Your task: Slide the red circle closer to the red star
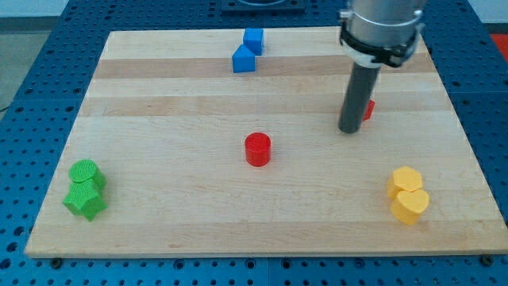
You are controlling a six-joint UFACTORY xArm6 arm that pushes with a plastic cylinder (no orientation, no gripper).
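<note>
A wooden board (159, 103) carries the arm's dark rod (359, 95), which has no jaws and holds nothing. Its tip (349, 129) stands just left of the mostly hidden red star (369, 109). The red circle (257, 149) sits mid-board, well apart to the view's left.

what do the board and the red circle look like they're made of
Board: looks like light wood with a smooth finish; pale planks with grain lines and lengthwise seams show. Red circle: probably plastic or painted wood, matte; uniform solid red, no grain, only soft shading. It cannot be told apart further from this view.
</note>
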